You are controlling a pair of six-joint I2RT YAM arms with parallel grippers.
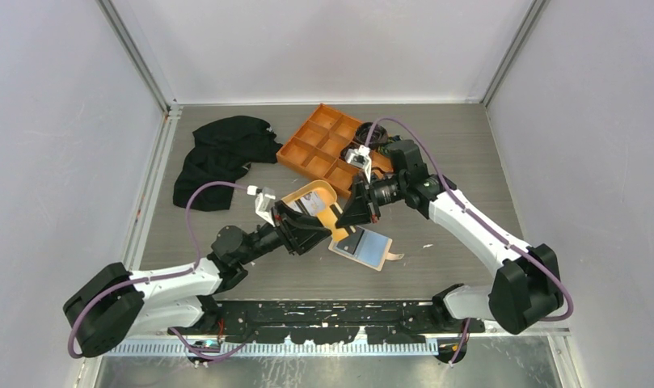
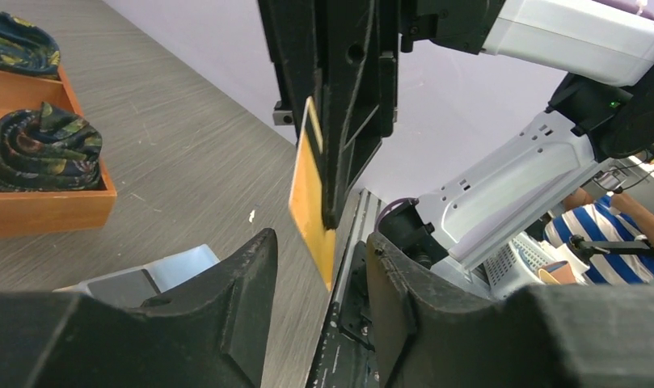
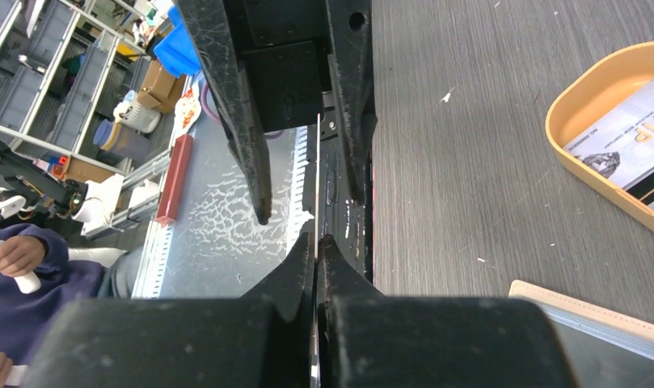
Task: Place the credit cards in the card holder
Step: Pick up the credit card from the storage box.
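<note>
Credit cards (image 3: 626, 133) lie inside the oval dish (image 3: 578, 97).

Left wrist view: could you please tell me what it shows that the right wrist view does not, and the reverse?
Only the left wrist view: the broad face of the orange-yellow card, and the orange divided tray holding rolled dark patterned fabric. Only the right wrist view: the oval dish with printed cards lying in it, and the held card edge-on as a thin line. Both: the right gripper shut on that card, the left gripper open with a finger on either side of it, and the card holder on the table.
</note>
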